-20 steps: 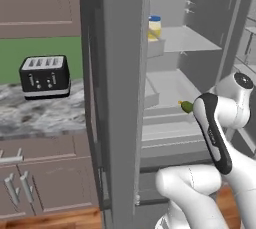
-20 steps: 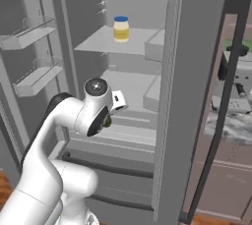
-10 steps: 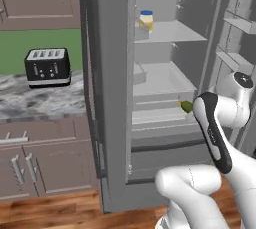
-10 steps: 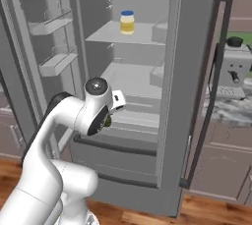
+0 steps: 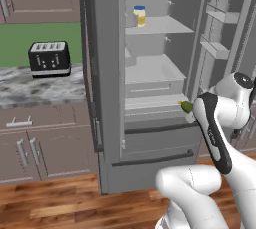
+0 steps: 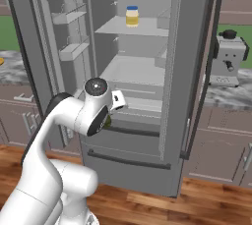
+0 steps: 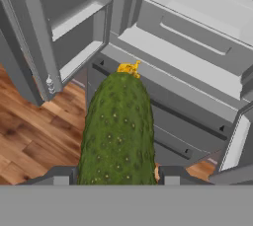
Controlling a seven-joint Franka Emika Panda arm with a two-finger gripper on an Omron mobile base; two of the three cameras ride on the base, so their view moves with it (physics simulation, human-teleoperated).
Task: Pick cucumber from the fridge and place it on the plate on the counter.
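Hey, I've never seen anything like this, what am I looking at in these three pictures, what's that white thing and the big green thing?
It is a rendered kitchen. The white thing is a robot arm on a driving base. Two pictures come from cameras on the base, behind the arm to its left and right; both face the open fridge. The third comes from a camera on the hand, looking along the gripper. The green thing is a cucumber, held in the shut gripper, outside the fridge. A jar stands on a fridge shelf. On the counter sits a black toaster; a silver appliance stands on the other side.
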